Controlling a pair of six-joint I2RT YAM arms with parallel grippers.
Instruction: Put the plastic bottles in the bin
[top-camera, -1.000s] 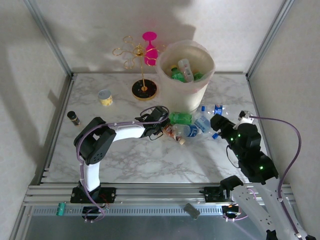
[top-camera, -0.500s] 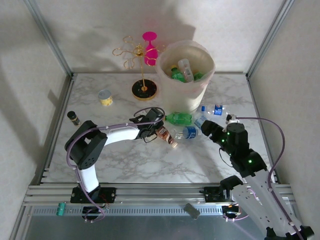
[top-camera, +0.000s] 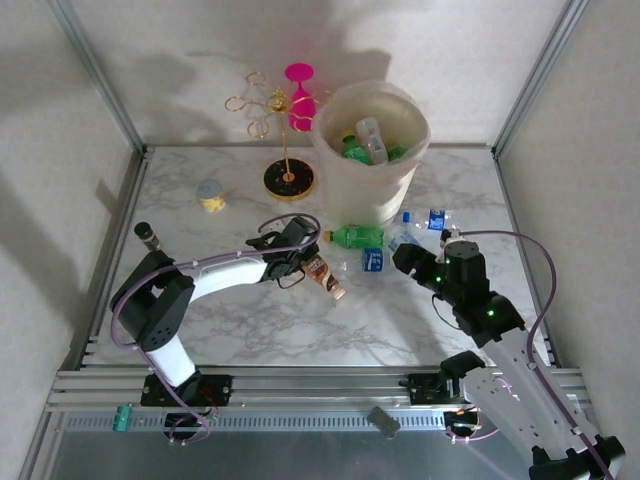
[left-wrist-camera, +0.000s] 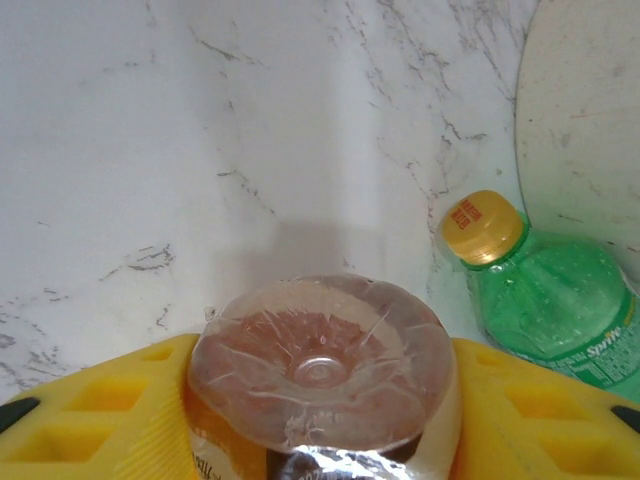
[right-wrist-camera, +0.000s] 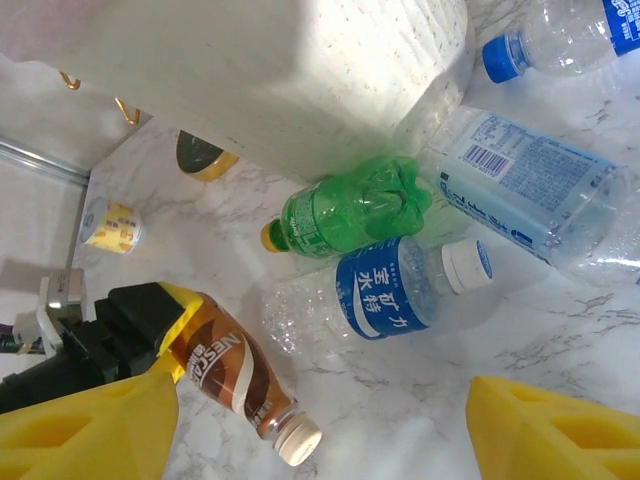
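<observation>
Left gripper (top-camera: 304, 263) pinched on brown bottle (top-camera: 325, 278) (base between yellow pads (left-wrist-camera: 100, 400)), bin (top-camera: 385, 200) well beyond.

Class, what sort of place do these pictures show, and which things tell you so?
Probably a robotics lab test cell: a marble-look table walled by white panels and aluminium rails, a left arm and right arm bolted at its edge, and bottles beside a bin.
</observation>
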